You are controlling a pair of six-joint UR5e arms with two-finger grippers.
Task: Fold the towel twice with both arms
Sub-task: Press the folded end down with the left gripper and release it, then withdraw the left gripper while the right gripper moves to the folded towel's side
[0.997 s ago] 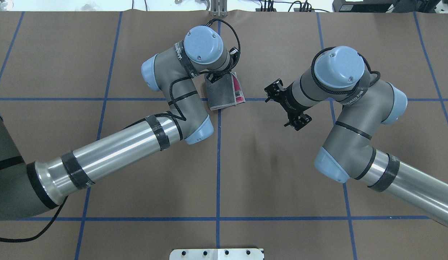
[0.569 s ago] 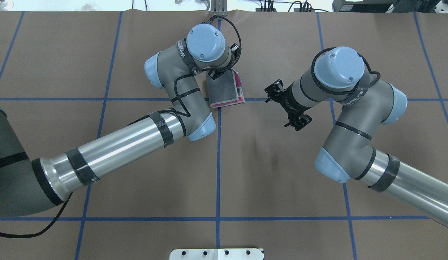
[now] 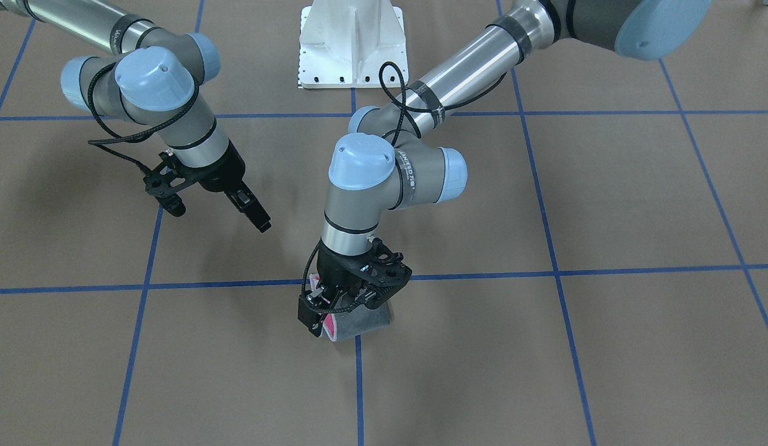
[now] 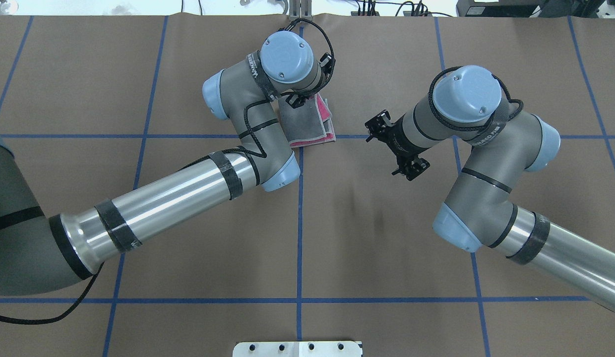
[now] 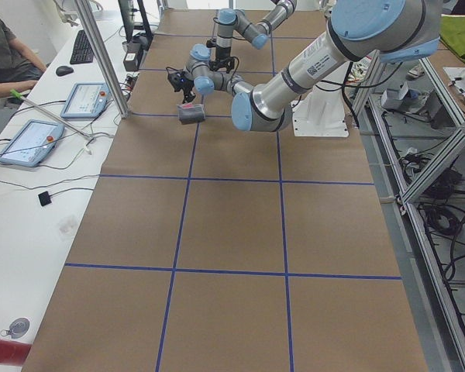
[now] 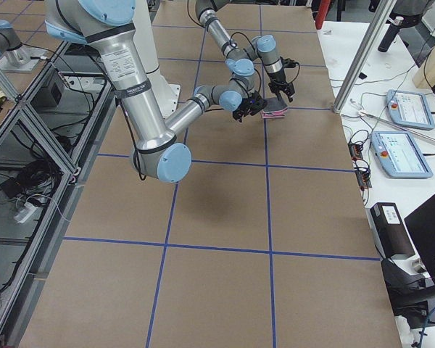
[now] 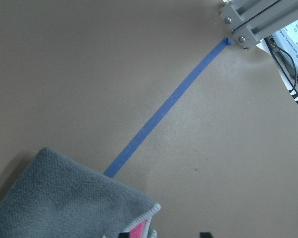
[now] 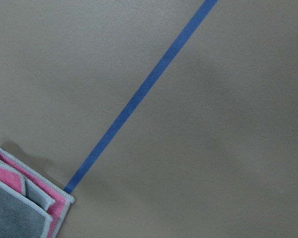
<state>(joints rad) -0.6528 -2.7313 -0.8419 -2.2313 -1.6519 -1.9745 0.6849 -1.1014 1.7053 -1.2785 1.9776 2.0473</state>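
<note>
Towel (image 4: 305, 121), soft, light and limp, lies folded across the blue tape line (image 4: 387, 136), left gripper (image 3: 322, 316) at its corner, grip undeterminable; right gripper (image 4: 394, 146) wide, empty, near the line; best pinched at stacked corners.

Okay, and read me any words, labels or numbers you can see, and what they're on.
Black strap on the left arm: white print, too blurred to read.
Strap on the right arm: same, unreadable.
Tablet screens: too small.
Towel: no text.
</note>
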